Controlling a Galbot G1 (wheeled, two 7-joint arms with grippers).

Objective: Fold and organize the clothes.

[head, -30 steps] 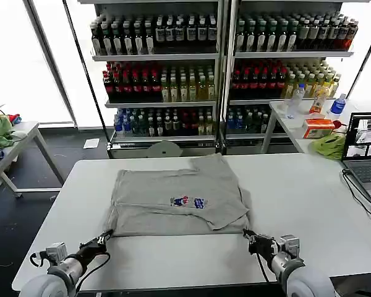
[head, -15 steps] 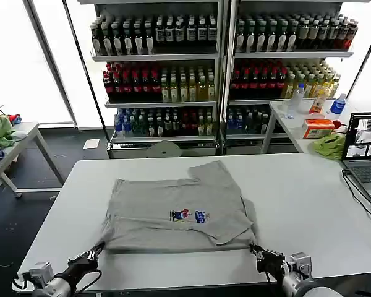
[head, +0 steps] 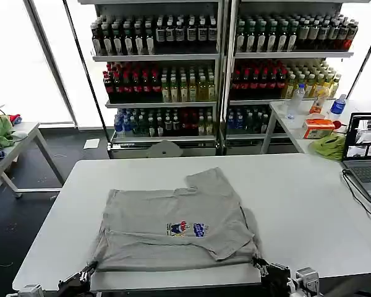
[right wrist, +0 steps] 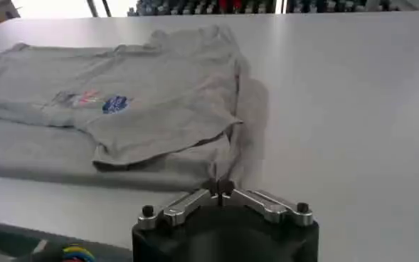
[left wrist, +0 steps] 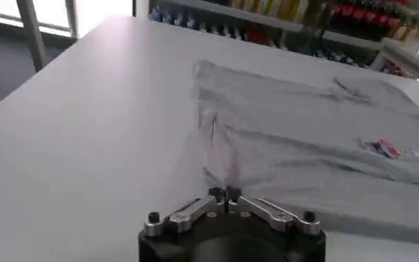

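A light grey short-sleeved shirt with a small multicoloured chest print lies partly folded on the white table, its near hem at the table's front edge. My left gripper is shut on the shirt's near left corner, and its jaws pinch the cloth. At the near right corner my right gripper is shut on the hem, the fingertips closed together on the fabric. The print faces up.
A laptop sits at the table's right edge with a cable running along it. A bright green cloth and bottles lie on a side table behind. Drink shelves stand at the back. Another table with cloths is far left.
Both grippers have pulled back toward the table's front edge, dragging the shirt nearer with them. The shirt has slid forward and stretched flatter.
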